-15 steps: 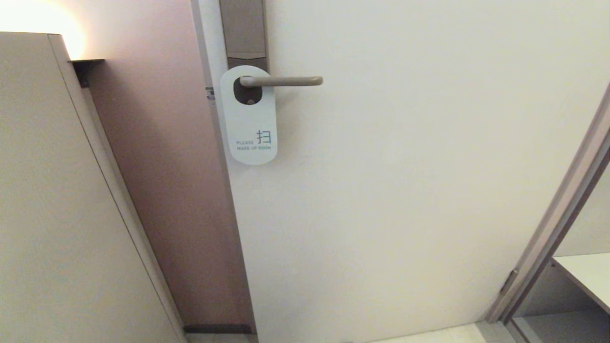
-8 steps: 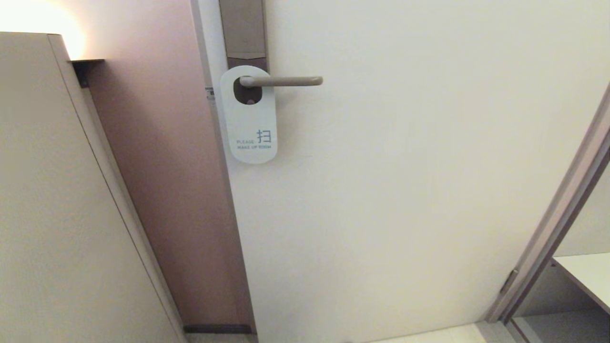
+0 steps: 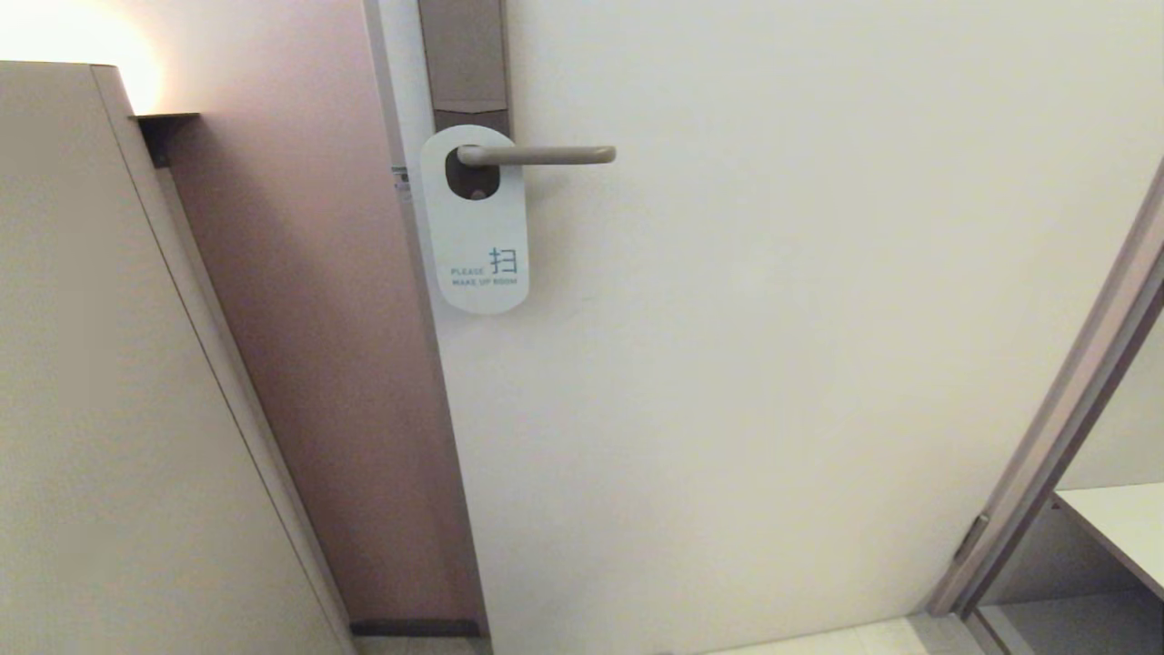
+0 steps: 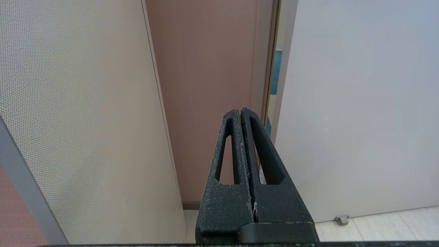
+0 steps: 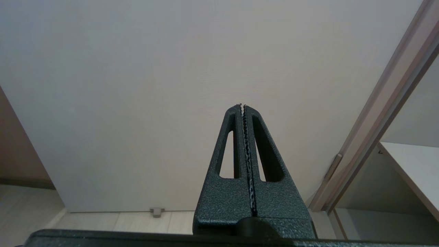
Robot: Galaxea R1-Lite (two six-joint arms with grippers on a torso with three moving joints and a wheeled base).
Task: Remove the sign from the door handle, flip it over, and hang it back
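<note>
- While the sign [image 3: 475, 223] hangs white-face-out on the door handle [image 3: 536, 156], well above both grippers, nothing is grasped.
- My left gripper [image 4: 241, 111] and right gripper [image 5: 242, 107] are closed and empty; I'd open one, approaching the sign's lower edge.

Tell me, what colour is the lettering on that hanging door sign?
Teal-blue lettering on the white rounded-oblong hanger card, seen best in the head view.

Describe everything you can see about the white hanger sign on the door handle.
The flat white rounded-oblong sign hangs upright from the slim brushed-metal lever door handle, which passes through its oval hole near the top. Its white face points outward, with blue lettering low down reading PLEASE MAKE UP ROOM beside a blue character. It looks like stiff card or plastic and hangs in front of the narrow metal handle plate. No gripper touches it.
</note>
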